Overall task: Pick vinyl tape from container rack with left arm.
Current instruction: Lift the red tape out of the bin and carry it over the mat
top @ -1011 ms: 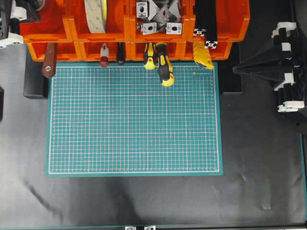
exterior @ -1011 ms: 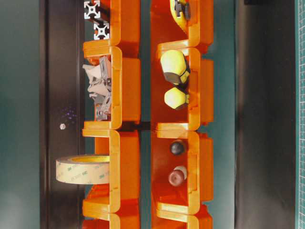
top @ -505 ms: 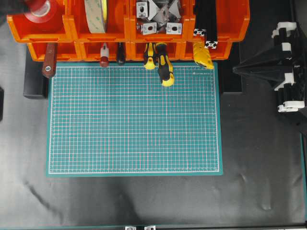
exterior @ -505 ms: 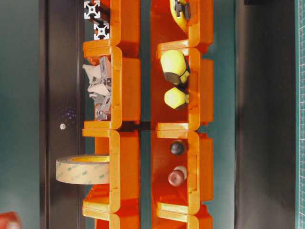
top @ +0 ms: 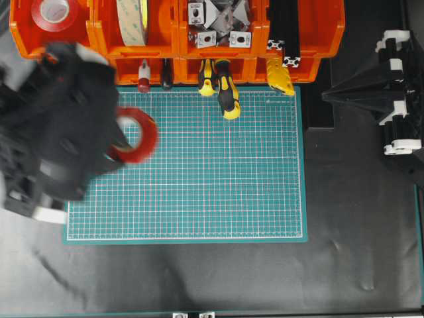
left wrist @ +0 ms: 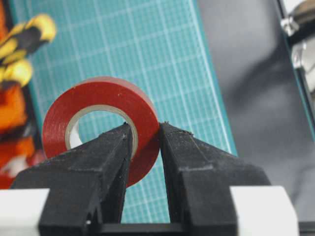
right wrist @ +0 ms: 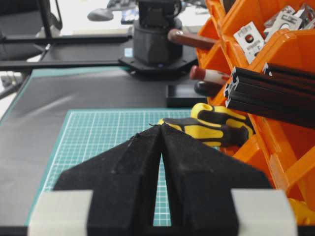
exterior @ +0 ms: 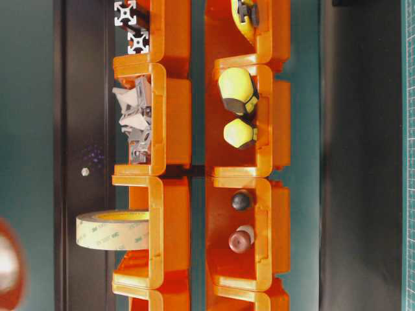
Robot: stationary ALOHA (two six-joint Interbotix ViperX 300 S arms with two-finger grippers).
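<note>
Left arm [top: 59, 132]: blurred black mass over the left part of the green cutting mat [top: 218, 172] in the overhead view. Left gripper [left wrist: 146, 135]: fingers clamped on the wall of the vinyl tape [left wrist: 101, 120], one finger inside the ring, one outside. Vinyl tape: red roll with pale inner core, held clear of the container rack [top: 318, 33], above the mat's left portion, just beside the arm.

Container rack: orange bins in two tiers along the far edge of the mat. Upper-tier contents, left to right overhead: a second red tape roll [top: 54, 12], a cream-beige tape roll [top: 132, 20] standing on edge, metal brackets [top: 218, 23], black aluminium profiles [top: 286, 30]. Lower tier: tool handles protruding, among them yellow-and-black screwdrivers [top: 222, 86].

Right gripper [right wrist: 161, 129]: fingers together, nothing between them, parked at the right side over the dark surface [top: 358, 218]
</note>
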